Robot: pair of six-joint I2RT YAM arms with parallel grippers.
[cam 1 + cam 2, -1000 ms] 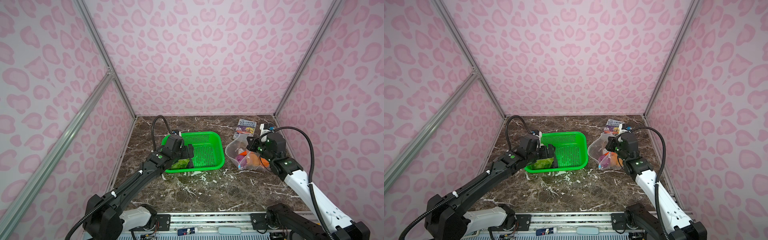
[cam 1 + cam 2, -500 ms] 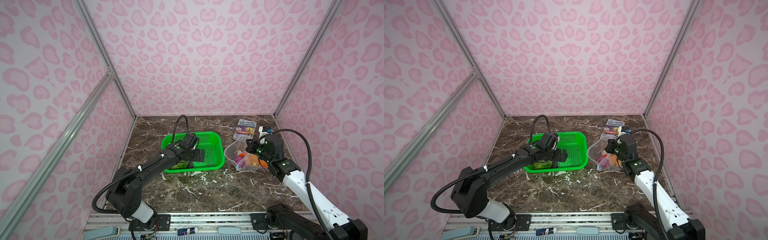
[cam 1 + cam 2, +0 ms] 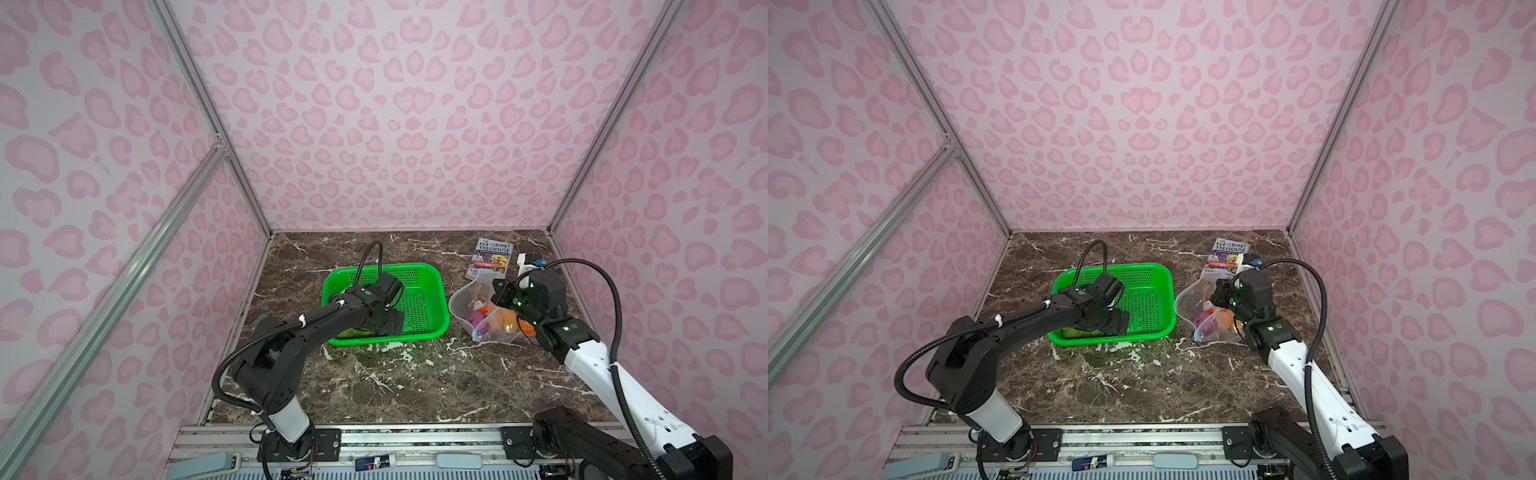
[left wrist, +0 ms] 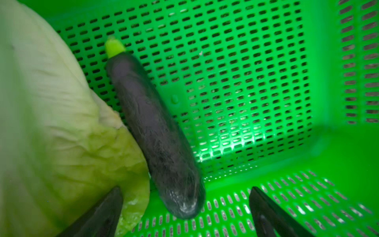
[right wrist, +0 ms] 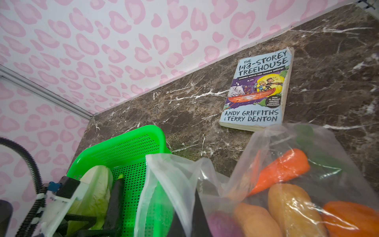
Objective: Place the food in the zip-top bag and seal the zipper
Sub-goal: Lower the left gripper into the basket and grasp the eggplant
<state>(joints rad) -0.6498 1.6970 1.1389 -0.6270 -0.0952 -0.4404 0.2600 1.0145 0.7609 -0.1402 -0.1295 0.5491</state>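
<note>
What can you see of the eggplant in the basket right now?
The eggplant is a long, dark purple-black toy with a glossy, plastic-looking skin and a light green stem cap. It lies on the mesh floor of the green basket, one side along the cabbage, apparently touching it. The open left tool straddles its rounded end, not gripping it.

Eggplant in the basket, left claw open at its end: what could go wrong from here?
1. The left claw straddles only the rounded end of the eggplant, so it may squirt out on closing.
2. The cabbage leans against the eggplant; one finger may catch it.
3. The right claw pinches just one edge of the zip-top bag; the floppy mouth could sag.
</note>
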